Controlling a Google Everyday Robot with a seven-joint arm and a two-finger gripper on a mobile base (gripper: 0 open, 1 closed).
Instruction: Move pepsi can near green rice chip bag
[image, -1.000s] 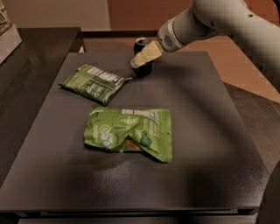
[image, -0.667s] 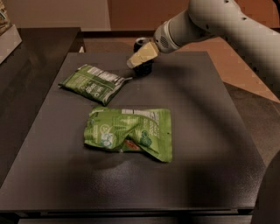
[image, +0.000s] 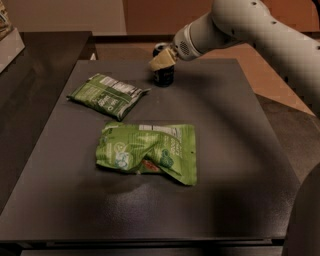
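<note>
The pepsi can (image: 163, 76) stands upright and looks dark near the far edge of the table, right of the smaller bag. My gripper (image: 162, 59) is at the can's top, reaching in from the right on the white arm (image: 235, 25). The green rice chip bag (image: 147, 151), bright lime green and wrinkly with a white label strip and an orange-red spot, lies flat in the middle of the table, well in front of the can.
A smaller, darker green flat bag (image: 107, 95) lies at the far left of the dark table (image: 235, 165). A second dark surface (image: 35, 70) adjoins on the left. Tan floor lies beyond the table's right edge.
My gripper has shifted slightly to the left over the can. Both bags have stayed where they were.
</note>
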